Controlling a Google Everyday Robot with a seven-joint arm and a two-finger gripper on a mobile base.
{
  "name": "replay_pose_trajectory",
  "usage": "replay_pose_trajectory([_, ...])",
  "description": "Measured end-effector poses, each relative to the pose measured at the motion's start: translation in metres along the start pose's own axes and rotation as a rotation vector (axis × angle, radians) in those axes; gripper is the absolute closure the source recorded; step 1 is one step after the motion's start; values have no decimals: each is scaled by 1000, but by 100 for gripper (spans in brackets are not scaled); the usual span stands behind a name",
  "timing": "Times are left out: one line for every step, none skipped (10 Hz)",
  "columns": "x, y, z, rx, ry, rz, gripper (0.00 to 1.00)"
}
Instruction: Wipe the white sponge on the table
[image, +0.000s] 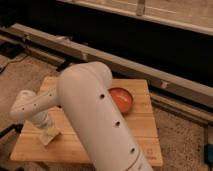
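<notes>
The hand (46, 131) sits at the desk's (145, 145) near left, on the white sponge (50, 136). A bowl (122, 98) lies far right; the arm (95, 120) crosses between.

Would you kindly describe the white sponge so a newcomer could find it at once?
Start at the wooden table and go to its front-left area. There the gripper comes down onto the white sponge, a small pale flat block. The orange bowl, by contrast, is round and sits towards the far right.
</notes>
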Motion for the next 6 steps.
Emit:
replay_pose_trajectory([11, -2, -5, 16, -45, 47, 73])
replay_pose_trajectory([22, -3, -10, 37, -112, 94, 62])
replay_pose_trajectory([28, -5, -18, 61, -156, 121, 53])
replay_pose_trajectory([31, -7, -28, 85, -199, 138, 45])
replay_pose_trajectory([35, -9, -36, 110, -226, 149, 39])
replay_pose_trajectory([36, -11, -40, 128, -231, 154, 39])
